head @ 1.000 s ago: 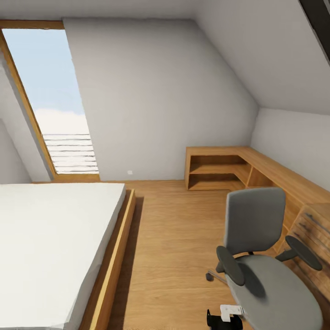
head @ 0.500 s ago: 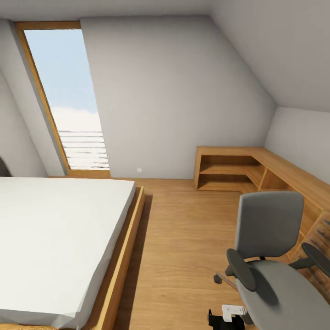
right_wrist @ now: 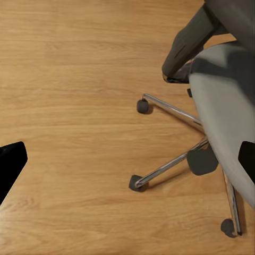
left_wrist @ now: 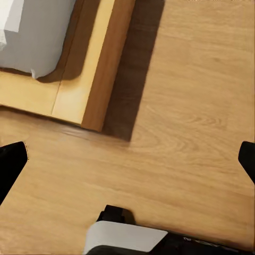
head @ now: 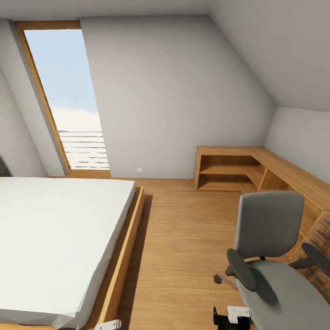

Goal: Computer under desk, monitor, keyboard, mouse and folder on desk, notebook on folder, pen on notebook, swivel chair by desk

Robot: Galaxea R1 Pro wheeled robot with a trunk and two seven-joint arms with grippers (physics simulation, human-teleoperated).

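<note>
The grey swivel chair [head: 270, 256] stands on the wood floor at the lower right of the head view, its back toward the long wooden desk [head: 279, 172] that runs along the right wall. The visible part of its seat [right_wrist: 220, 101] is plain grey. My right gripper [right_wrist: 127, 162] hangs open over the floor beside the chair's chrome base [right_wrist: 175, 159], its black fingertips [right_wrist: 11, 162] far apart. My left gripper [left_wrist: 127, 164] is open too, above the floor near the bed frame [left_wrist: 101, 69]. Both grippers peek in at the head view's bottom edge.
A low bed with a white mattress [head: 50, 238] and wooden frame [head: 121, 261] fills the left side. A tall window [head: 64, 96] is at the back left. Open shelves [head: 224, 172] sit at the desk's far end, and drawers [head: 321, 238] beside the chair. A floor strip [head: 183, 238] runs between bed and chair.
The camera first turned left, shifting the whole room rightward. Since half a second ago the room holds still, the left gripper's white part has risen into view and the right gripper shifted slightly.
</note>
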